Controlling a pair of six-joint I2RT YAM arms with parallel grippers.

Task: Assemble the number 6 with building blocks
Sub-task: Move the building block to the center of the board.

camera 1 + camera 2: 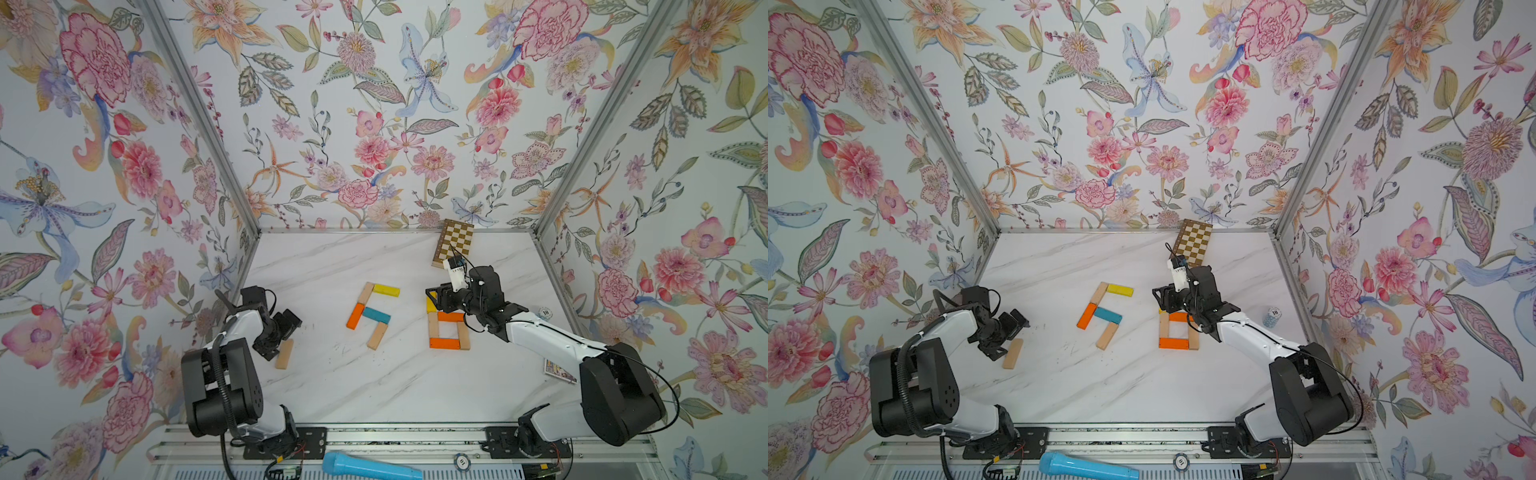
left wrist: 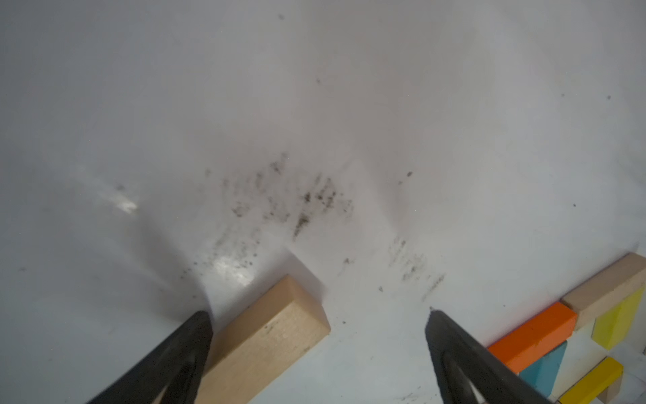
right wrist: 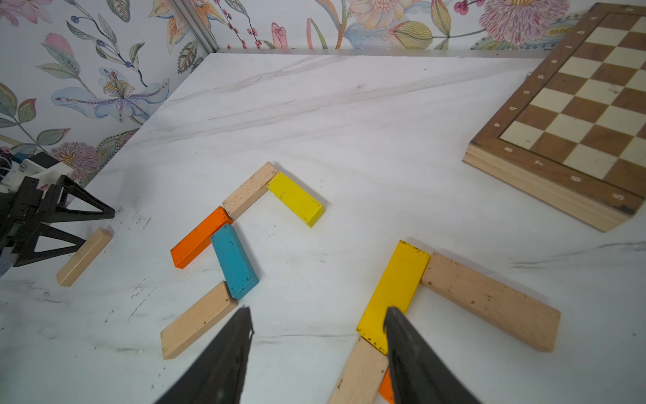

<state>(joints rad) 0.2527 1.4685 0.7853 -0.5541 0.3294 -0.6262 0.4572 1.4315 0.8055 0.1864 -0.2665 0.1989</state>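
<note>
On the right, the number 6 (image 1: 448, 330) shows as a square loop of orange and beige building blocks. Its yellow stem (image 3: 393, 293) meets a beige top bar (image 3: 489, 300) in the right wrist view. My right gripper (image 1: 433, 300) (image 3: 318, 309) hovers open over the stem, holding nothing; in the top views it hides the top bar. A separate cluster (image 1: 374, 313) of beige, yellow, orange and teal blocks lies mid-table. My left gripper (image 2: 320, 314) (image 1: 271, 351) is wide open around the end of a lone beige block (image 2: 265, 342) (image 1: 284, 354), which rests on the table.
A chequered board (image 1: 454, 245) lies at the back right. A stack of chips (image 1: 545, 312) and a card (image 1: 559, 370) sit by the right wall. A light-blue microphone (image 1: 370, 467) lies on the front rail. Floral walls enclose three sides.
</note>
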